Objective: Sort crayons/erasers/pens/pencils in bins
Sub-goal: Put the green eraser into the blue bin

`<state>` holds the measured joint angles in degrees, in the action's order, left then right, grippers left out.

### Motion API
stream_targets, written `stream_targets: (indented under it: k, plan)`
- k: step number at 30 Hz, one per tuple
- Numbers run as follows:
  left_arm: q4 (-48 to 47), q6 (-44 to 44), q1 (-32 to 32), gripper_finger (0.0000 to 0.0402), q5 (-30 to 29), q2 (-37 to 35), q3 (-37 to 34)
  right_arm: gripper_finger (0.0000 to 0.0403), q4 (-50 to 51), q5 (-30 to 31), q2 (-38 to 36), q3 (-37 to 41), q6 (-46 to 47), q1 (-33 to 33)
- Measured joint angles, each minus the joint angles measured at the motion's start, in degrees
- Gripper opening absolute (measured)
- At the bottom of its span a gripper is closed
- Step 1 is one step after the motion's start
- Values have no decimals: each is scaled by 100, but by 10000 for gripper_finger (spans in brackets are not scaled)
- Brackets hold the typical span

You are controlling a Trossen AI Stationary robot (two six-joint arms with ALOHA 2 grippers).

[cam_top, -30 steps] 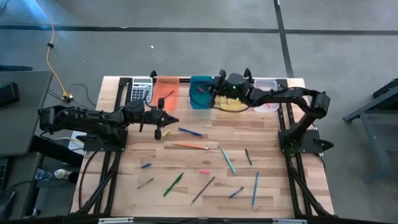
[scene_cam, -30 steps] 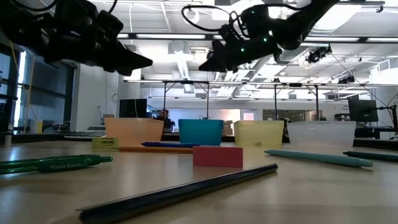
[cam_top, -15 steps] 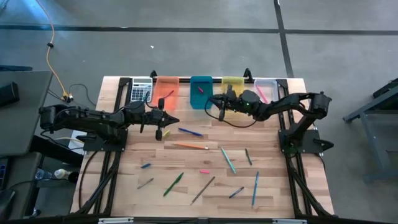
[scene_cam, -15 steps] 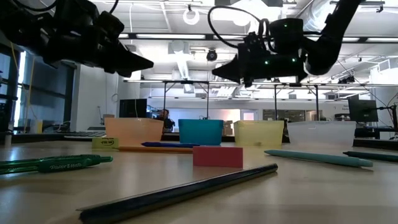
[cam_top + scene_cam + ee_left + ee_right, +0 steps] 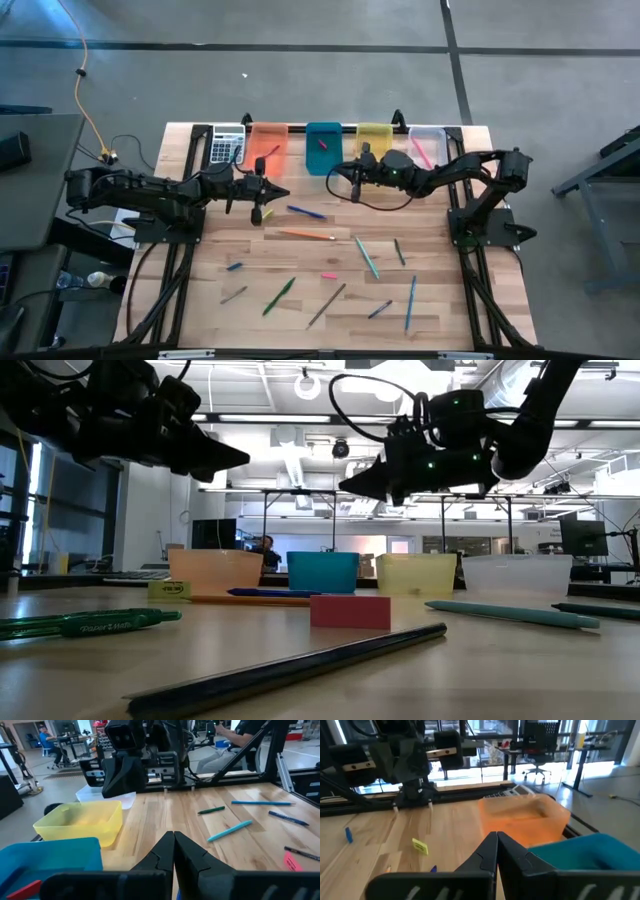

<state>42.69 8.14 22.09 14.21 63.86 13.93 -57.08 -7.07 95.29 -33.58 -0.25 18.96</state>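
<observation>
Overhead, a wooden table [image 5: 430, 310] carries a row of four bins [image 5: 345, 140] along its far edge: orange [image 5: 266, 140], teal-blue [image 5: 323, 146], yellow [image 5: 375, 133] and clear [image 5: 430, 141]. A grey calculator [image 5: 226, 145] sits just beside the orange bin, on the side away from the teal-blue one.

Both dark arms reach in over the table near the bins. The left tool [image 5: 282, 193] hovers in front of the orange bin, its fingers pressed together and holding nothing. The right tool [image 5: 337, 170] hangs just in front of the teal-blue bin, also pinched shut and empty.

Loose items lie scattered on the table on the near side of the bins. A yellow-green eraser [image 5: 254, 214] and a blue pen [image 5: 305, 211] lie closest to the left tool. An orange pencil [image 5: 308, 235] lies farther out, then a teal pen [image 5: 367, 257], a pink eraser [image 5: 328, 275], a green pen [image 5: 279, 296], a dark pencil [image 5: 327, 305] and another blue pen [image 5: 411, 302]. The teal-blue bin holds something small and pink.
</observation>
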Motion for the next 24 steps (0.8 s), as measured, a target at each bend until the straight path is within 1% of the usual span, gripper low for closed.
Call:
stream_targets:
  k: [8,12,15,17,21,24]
  plan:
    - [-44,-37,-2,0,17,0,0,0,597,13,-15,-2,33,-26]
    - [-38,-46,-2,0,17,0,0,0,730,240,-15,-2,21,-188]
    - [-37,-44,-2,0,17,0,0,0,792,258,-41,-4,-106,-277]
    - [-35,-44,-2,0,17,0,0,0,1077,265,-165,-27,-106,-302]
    - [-45,-48,0,0,17,0,0,0,2053,305,-493,-117,-20,-344]
    - [-44,-155,-18,0,17,0,0,0,2471,528,-669,-116,-20,-490]
